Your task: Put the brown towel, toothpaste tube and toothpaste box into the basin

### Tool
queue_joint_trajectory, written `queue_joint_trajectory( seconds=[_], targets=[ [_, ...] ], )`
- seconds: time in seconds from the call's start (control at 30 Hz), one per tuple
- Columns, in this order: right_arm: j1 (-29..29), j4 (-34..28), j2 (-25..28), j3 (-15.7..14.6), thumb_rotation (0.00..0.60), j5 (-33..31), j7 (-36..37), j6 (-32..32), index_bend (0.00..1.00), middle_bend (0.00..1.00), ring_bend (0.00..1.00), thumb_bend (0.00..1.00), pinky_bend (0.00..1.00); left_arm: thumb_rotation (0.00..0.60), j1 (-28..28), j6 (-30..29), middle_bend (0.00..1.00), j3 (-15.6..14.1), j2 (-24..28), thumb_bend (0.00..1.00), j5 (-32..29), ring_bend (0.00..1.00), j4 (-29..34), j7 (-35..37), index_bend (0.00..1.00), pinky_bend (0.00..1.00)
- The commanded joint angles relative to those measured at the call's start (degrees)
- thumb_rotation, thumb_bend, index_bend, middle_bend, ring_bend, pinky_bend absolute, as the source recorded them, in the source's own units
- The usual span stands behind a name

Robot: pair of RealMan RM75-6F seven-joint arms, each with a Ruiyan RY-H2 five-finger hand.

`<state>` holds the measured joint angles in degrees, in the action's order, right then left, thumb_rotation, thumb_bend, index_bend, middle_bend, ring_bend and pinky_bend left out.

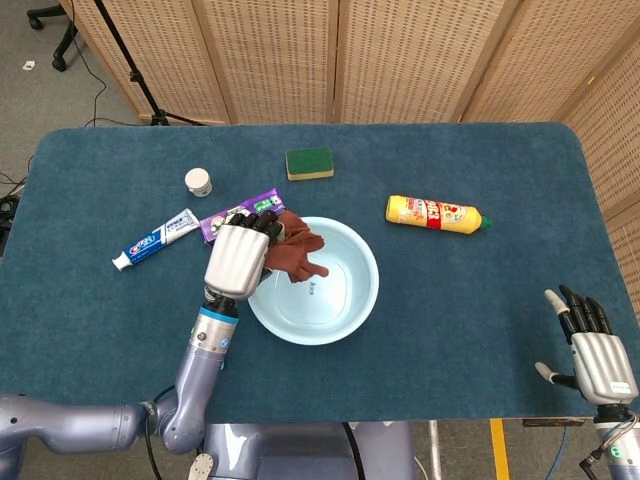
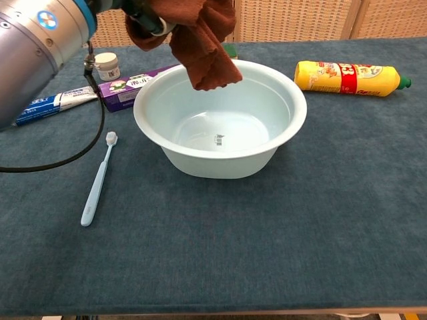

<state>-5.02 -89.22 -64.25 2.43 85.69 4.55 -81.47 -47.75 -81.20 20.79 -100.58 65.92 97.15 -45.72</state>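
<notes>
My left hand (image 1: 238, 258) holds the brown towel (image 1: 296, 250) in the air over the left part of the light blue basin (image 1: 345, 310). In the chest view the brown towel (image 2: 203, 40) hangs down above the basin (image 2: 280, 137), whose inside holds nothing. The toothpaste tube (image 1: 157, 238) lies on the table left of the basin, and the purple toothpaste box (image 1: 228, 216) sits beside it, partly hidden by my hand. The toothpaste box (image 2: 127, 85) and toothpaste tube (image 2: 57, 103) also show in the chest view. My right hand (image 1: 593, 345) is held open above the table's right front corner.
A blue toothbrush (image 2: 99, 180) lies left of the basin near the front. A small white jar (image 1: 198, 181) and a green sponge (image 1: 309, 163) sit at the back. A yellow bottle (image 1: 437, 214) lies on its side right of the basin.
</notes>
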Motion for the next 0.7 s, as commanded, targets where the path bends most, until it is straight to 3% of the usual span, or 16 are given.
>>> queue_joint_trajectory(
  seconds=[0.03, 0.23, 0.3, 0.37, 0.43, 0.5, 0.57, 0.7],
  targets=[
    [-0.1, 0.0, 0.2, 0.0, 0.6, -0.2, 0.6, 0.3, 0.0, 0.0, 0.0, 0.1, 0.0, 0.6, -1.5, 0.3, 0.45, 0.4, -2.4, 0.42, 0.8, 0.48, -2.0, 0.6, 0.81, 0.48],
    [-0.2, 0.2, 0.6, 0.2, 0.6, -0.5, 1.7, 0.7, 0.0, 0.0, 0.0, 0.1, 0.0, 0.6, -3.2, 0.8, 0.44, 0.6, -5.6, 0.38, 1.5, 0.46, -4.3, 1.2, 0.81, 0.48],
    [-0.1, 0.3, 0.7, 0.2, 0.6, -0.6, 2.1, 0.6, 0.0, 0.0, 0.0, 0.1, 0.0, 0.6, -3.4, 1.0, 0.4, 0.3, -6.1, 0.36, 1.7, 0.41, -4.3, 1.4, 0.76, 0.48],
    [-0.1, 0.3, 0.7, 0.4, 0.6, -0.7, 2.5, 0.4, 0.0, 0.0, 0.0, 0.1, 0.0, 0.6, -3.3, 1.4, 0.3, 0.0, -6.1, 0.34, 1.7, 0.31, -4.0, 1.5, 0.63, 0.45],
    [0.0, 0.4, 0.8, 0.4, 0.6, -0.8, 2.7, 0.3, 0.0, 0.0, 0.0, 0.1, 0.0, 0.6, -3.2, 1.9, 0.12, -0.1, -5.8, 0.3, 1.2, 0.12, -3.3, 1.2, 0.43, 0.33],
    [0.0, 0.3, 0.7, 0.4, 0.6, -0.5, 2.7, 0.1, 0.0, 0.0, 0.0, 0.1, 0.0, 0.6, -2.8, 3.6, 0.02, -0.4, -4.5, 0.28, -1.4, 0.02, -1.3, -0.2, 0.3, 0.21],
    [0.0, 0.3, 0.7, 0.4, 0.6, -0.3, 2.6, -0.1, 0.0, 0.0, 0.0, 0.1, 0.0, 0.6, -2.7, 4.1, 0.0, -0.6, -3.6, 0.25, -2.2, 0.0, -0.6, -1.1, 0.21, 0.13],
    [0.0, 0.2, 0.6, 0.3, 0.6, -0.2, 2.2, -0.2, 0.0, 0.0, 0.0, 0.1, 0.0, 0.6, -2.3, 4.9, 0.0, -1.0, -2.0, 0.22, -3.4, 0.0, 1.0, -2.1, 0.15, 0.06]
  ],
)
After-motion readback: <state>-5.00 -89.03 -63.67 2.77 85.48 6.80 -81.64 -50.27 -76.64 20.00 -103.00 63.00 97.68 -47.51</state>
